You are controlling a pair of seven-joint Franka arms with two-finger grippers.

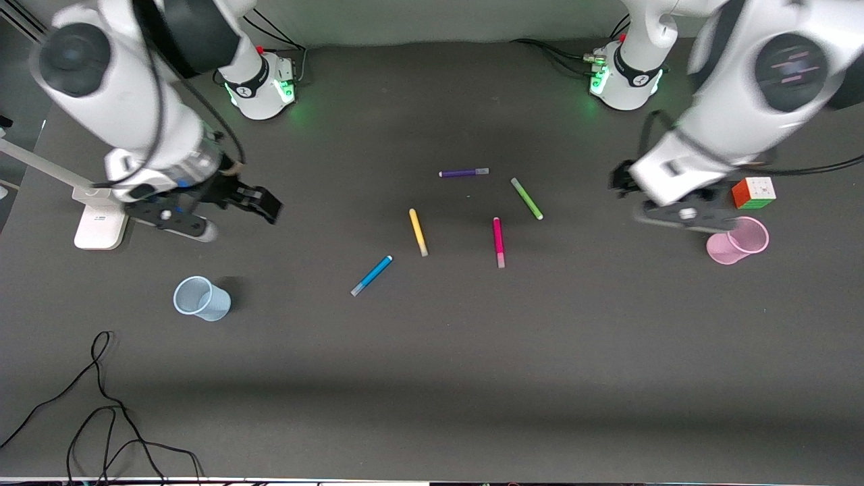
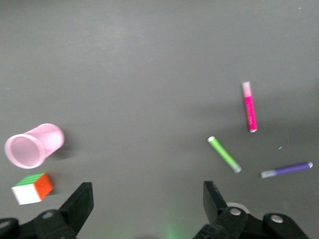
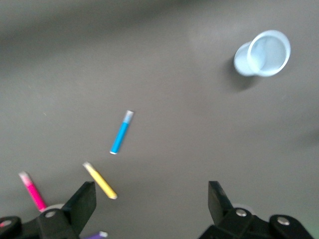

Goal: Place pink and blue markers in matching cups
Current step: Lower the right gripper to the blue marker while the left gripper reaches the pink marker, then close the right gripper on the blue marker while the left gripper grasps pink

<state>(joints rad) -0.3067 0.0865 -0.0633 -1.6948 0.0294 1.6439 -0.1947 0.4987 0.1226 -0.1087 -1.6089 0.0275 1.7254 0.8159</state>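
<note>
Five slim markers lie about: magenta-pink marker (image 1: 498, 241), bright blue marker (image 1: 371, 275), yellow marker (image 1: 418, 231), green marker (image 1: 526, 198), purple marker (image 1: 463, 173). Two translucent plastic cups: pale blue cup (image 1: 200, 299), pink cup (image 1: 738, 241). One multicoloured puzzle cube (image 1: 754, 192).

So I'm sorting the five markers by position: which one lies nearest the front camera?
The blue marker. It lies lowest in the front view, below the yellow, pink, green and purple ones.

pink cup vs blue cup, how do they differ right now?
The pink cup stands at the left arm's end beside a colour cube, under the left gripper; the blue cup stands alone at the right arm's end, nearer the front camera. Both are upright and empty.
</note>
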